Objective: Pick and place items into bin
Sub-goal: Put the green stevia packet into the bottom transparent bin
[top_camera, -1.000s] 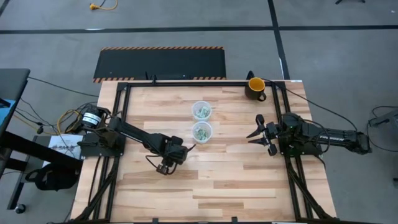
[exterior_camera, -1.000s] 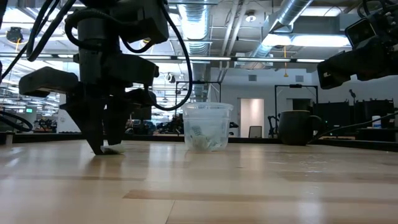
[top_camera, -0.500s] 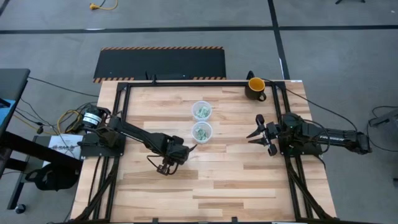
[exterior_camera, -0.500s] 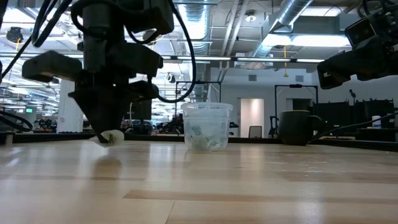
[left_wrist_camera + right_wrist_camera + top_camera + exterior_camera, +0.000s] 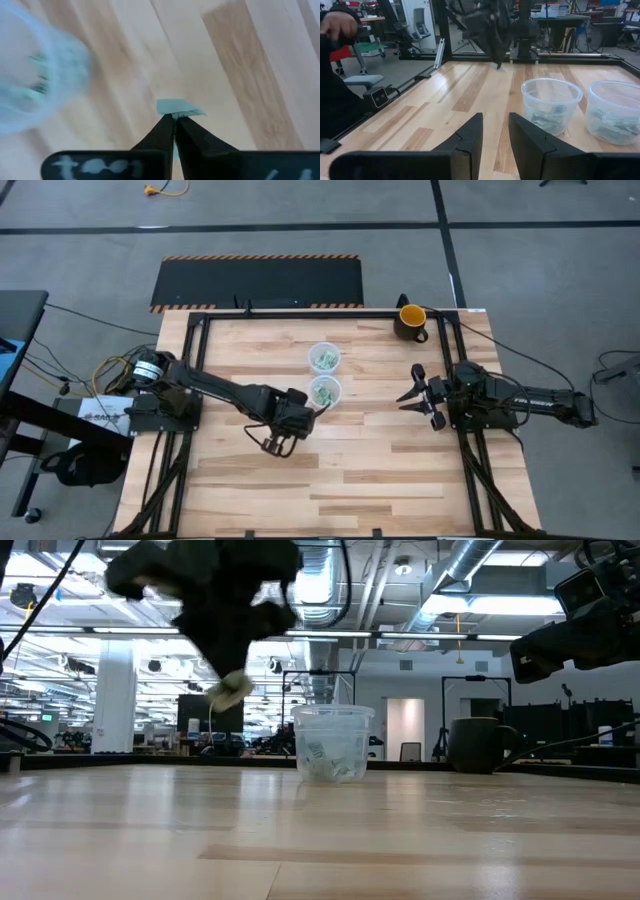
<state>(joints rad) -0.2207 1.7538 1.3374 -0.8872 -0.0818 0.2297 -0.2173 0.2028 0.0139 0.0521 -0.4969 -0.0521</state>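
A small crumpled pale green-and-white packet (image 5: 230, 690) hangs well above the table, with my left gripper (image 5: 279, 443) shut on it, just near and left of the closer clear plastic cup (image 5: 324, 391). A second clear cup (image 5: 323, 358) stands behind the first; both hold green-and-white packets. In the low view the cups overlap (image 5: 333, 743). My right gripper (image 5: 495, 131) waits open at the table's right side, with nothing between its fingers. My left gripper pinches the packet's edge (image 5: 173, 114) between its two fingertips (image 5: 162, 131); most of the packet sticks out past the tips. The fingers slant downward. The packet (image 5: 230, 690) is lifted clear of the table and hangs at the fingers' lower end.
A dark mug (image 5: 410, 320) with a yellow inside stands at the far right corner. A black frame rail (image 5: 300, 311) runs round the wooden table top. A person's dark sleeve (image 5: 335, 75) shows beyond the table in the right wrist view. Bare wood lies near the front edge.
My left gripper has shut on the packet that lay on the table, lifted it well clear of the wood, and gone up and toward the table's right, closer to the cups. The right arm has kept still.
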